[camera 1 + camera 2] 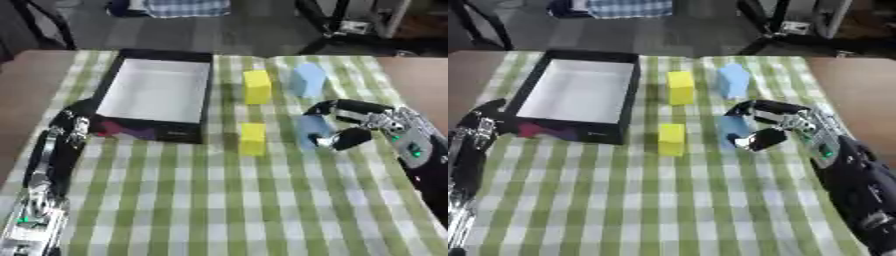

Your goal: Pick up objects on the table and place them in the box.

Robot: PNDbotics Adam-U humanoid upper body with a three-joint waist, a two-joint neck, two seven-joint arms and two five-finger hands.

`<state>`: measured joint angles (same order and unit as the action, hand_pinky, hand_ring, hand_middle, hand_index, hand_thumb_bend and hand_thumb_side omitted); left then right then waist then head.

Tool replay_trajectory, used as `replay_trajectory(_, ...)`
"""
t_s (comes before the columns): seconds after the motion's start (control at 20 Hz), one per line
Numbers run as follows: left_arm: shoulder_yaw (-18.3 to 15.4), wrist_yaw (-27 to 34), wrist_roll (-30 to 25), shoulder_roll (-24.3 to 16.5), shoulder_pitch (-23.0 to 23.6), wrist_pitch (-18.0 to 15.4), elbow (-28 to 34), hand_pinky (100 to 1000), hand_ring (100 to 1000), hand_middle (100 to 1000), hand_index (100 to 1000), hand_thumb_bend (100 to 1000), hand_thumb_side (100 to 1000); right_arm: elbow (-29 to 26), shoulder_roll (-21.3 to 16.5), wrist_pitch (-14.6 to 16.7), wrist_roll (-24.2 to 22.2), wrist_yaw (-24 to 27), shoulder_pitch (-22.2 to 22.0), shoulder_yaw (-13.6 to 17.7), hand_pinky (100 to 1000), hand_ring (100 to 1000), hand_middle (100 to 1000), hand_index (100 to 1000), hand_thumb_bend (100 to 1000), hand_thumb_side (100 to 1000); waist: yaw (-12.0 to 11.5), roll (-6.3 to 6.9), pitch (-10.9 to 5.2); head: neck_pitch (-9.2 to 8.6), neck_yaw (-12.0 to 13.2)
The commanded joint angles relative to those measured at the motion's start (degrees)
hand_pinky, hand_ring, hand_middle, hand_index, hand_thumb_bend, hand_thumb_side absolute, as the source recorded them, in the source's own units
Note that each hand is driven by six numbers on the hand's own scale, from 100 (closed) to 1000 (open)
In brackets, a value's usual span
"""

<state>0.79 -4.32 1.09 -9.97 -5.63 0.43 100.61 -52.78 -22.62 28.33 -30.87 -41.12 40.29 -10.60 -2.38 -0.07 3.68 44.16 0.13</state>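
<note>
The left hand point(77, 116) is being held at the table's left edge, just beside the box's near-left corner; whether its fingers are curled cannot be told. Next to it, the black box point(202, 95) is being shown with a white interior in which nothing can be seen, its long axis running away from the robot. Right of the box, two yellow blocks are being presented: a far one point(256, 86) standing upright and a near one point(252, 138). A light blue block point(307, 79) is standing farther right. Nearer, a second blue block point(732, 131) is being grasped between the curled fingers and thumb of the right hand point(785, 124). More of the right forearm is being shown in the right eye view.
</note>
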Motion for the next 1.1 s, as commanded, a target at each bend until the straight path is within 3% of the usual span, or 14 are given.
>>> replay_trajectory(0.05, -0.22, 0.02, -0.18, -0.37, -0.82, -0.20, 0.78, 791, 563, 573, 838, 109, 758, 0.25, -1.24, 0.07, 0.21, -0.61, 0.92, 0.49, 911, 861, 834, 863, 127, 520, -0.02, 0.61, 0.25, -0.04, 0.09)
replay_trajectory(0.25, -0.22, 0.01, -0.18, -0.35, -0.85, -0.20, 0.78, 790, 563, 573, 838, 110, 757, 0.42, -1.18, 0.17, 0.21, -0.97, 0.91, 0.51, 907, 845, 795, 838, 100, 463, -0.06, 0.60, 0.26, -0.04, 0.05)
replay_trajectory(0.4, -0.22, 0.01, -0.16, -0.34, -0.88, -0.21, 0.77, 790, 563, 573, 838, 109, 758, 0.44, -1.17, 0.26, 0.36, -1.19, 0.89, 0.52, 902, 821, 742, 811, 100, 361, -0.08, 0.58, 0.25, -0.04, 0.05)
replay_trajectory(0.55, -0.22, 0.01, -0.16, -0.34, -0.89, -0.21, 0.76, 791, 562, 573, 838, 110, 757, 0.14, -1.18, 0.43, 1.08, -1.11, 0.88, 0.65, 892, 800, 643, 727, 100, 251, -0.09, 0.55, 0.23, -0.04, 0.10)
replay_trajectory(0.6, -0.23, 0.02, -0.16, -0.34, -0.89, -0.21, 0.75, 791, 562, 573, 838, 110, 757, -0.03, -1.21, 0.52, 1.46, -0.99, 0.87, 0.64, 892, 800, 643, 727, 100, 251, -0.09, 0.55, 0.22, -0.04, 0.11)
replay_trajectory(0.75, -0.24, 0.03, -0.14, -0.36, -0.89, -0.22, 0.75, 790, 562, 573, 838, 110, 757, -1.25, -1.24, 1.00, 3.25, 0.12, 0.95, 0.70, 876, 766, 498, 569, 100, 152, -0.06, 0.52, 0.18, -0.04, 0.14)
replay_trajectory(1.1, -0.26, 0.01, -0.13, -0.48, -0.82, -0.21, 0.74, 790, 561, 573, 838, 110, 758, -8.24, -1.77, 1.43, 2.84, 6.23, 2.88, 0.07, 874, 751, 439, 496, 100, 112, -0.03, 0.38, 0.12, -0.04, 0.26)
